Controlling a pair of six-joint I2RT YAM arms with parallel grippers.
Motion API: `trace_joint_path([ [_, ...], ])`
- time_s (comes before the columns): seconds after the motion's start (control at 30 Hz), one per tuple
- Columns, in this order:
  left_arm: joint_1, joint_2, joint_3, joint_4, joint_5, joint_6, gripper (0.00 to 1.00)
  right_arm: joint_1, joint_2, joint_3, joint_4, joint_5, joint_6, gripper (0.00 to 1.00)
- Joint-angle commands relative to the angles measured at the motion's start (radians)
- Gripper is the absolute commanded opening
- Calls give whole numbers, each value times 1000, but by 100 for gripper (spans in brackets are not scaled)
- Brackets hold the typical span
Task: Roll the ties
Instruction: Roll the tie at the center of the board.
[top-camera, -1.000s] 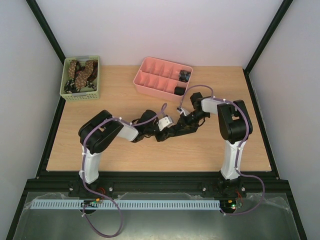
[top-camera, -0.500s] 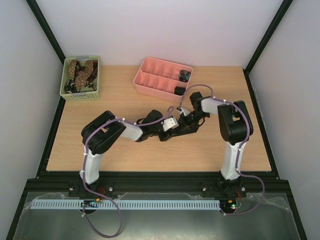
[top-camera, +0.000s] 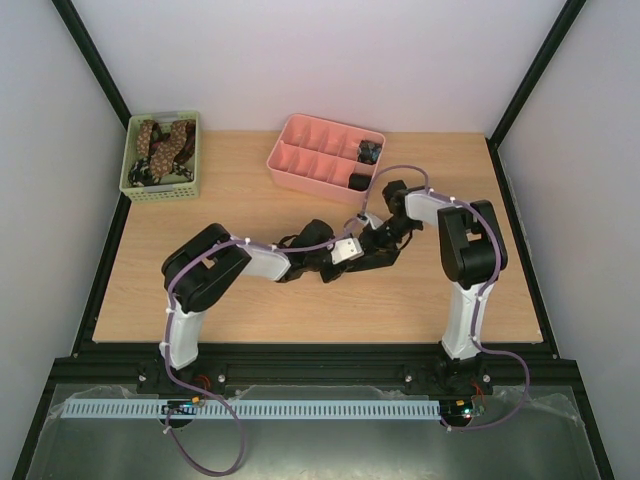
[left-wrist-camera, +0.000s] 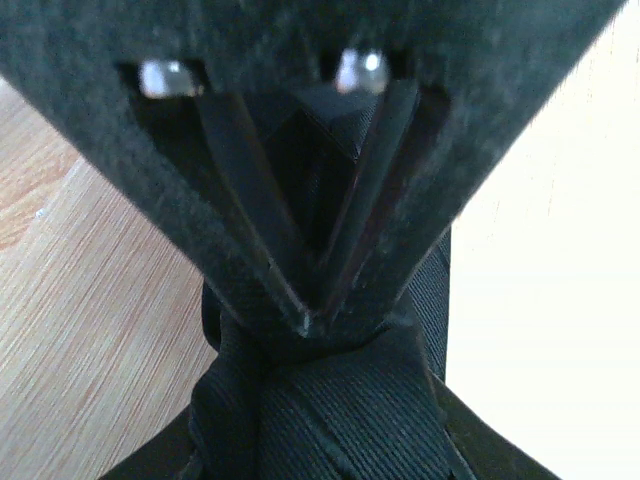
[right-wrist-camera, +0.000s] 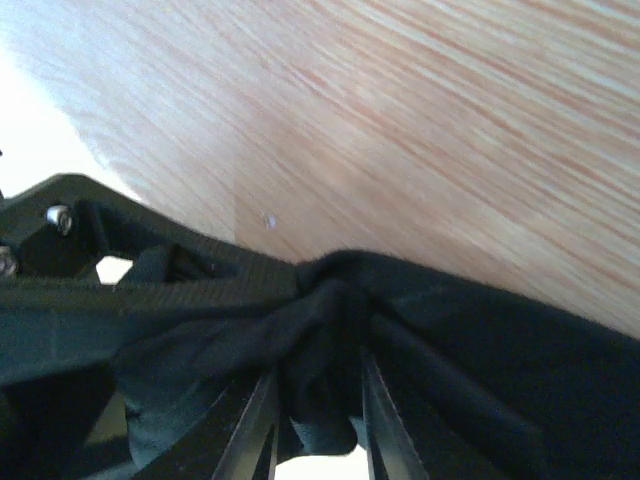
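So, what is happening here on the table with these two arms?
Both arms meet in the middle of the table over one black tie. The left gripper is pinched on its bunched fabric. The right gripper has a fold of the same tie between its fingers, but it is unclear whether it grips. Two rolled ties sit in the pink tray, and unrolled ties wait in the green basket.
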Motion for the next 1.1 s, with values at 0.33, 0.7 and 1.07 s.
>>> trace_joint_path([
  [0.33, -5, 35, -29, -310, -105, 94, 27, -13, -14, 82, -230, -271, 0, 42],
  [0.7, 0, 24, -43, -300, -71, 105, 29, 14, 48, 9, -85, -31, 50, 31],
  [1.07, 26, 20, -14, -306, -45, 93, 46, 4, 76, -34, -99, 50, -17, 1],
])
